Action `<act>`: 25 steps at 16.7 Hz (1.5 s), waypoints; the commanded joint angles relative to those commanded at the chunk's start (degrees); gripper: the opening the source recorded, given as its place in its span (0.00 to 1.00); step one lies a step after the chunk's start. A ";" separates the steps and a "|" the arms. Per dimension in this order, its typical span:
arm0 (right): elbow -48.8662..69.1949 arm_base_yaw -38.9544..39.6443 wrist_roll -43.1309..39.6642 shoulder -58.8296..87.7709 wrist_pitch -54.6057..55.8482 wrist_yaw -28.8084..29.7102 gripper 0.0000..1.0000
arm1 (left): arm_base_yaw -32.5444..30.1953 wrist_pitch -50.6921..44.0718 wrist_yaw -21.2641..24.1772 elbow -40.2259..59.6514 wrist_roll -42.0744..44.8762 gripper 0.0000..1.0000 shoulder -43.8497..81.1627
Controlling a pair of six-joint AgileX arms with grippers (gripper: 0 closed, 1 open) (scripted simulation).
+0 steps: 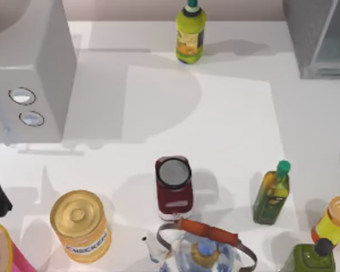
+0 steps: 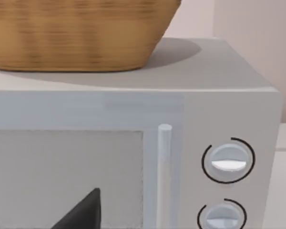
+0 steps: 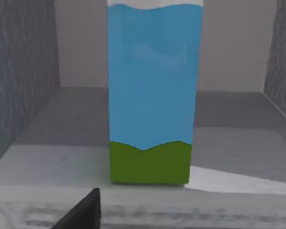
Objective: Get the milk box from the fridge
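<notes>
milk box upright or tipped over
Upright: the milk box stands on its green base on the fridge floor, sides vertical.

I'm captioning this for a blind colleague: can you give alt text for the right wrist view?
The milk box stands upright inside the fridge, blue with a green bottom band, on its grey floor. A dark tip of the right gripper shows in front of it.

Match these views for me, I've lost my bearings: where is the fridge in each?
Top view: fridge at the upper right corner.
Right wrist view: its grey walls flank the milk box.
Left wrist view: faces the two-dial box instead.
Shared landmark: that box, at top view's left.
</notes>
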 joint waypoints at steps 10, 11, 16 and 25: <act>32.09 13.78 0.44 15.64 -17.73 15.48 1.00 | 0.00 0.00 0.00 0.00 0.00 1.00 0.00; 32.33 13.95 0.42 15.83 -17.89 15.69 1.00 | 0.00 0.00 0.00 0.00 0.00 1.00 0.00; 33.09 13.84 0.42 16.33 -18.28 15.62 1.00 | 0.00 0.00 0.00 0.00 0.00 1.00 0.00; 48.95 15.42 0.34 24.31 -26.07 17.27 1.00 | 0.00 0.00 0.00 0.00 0.00 1.00 0.00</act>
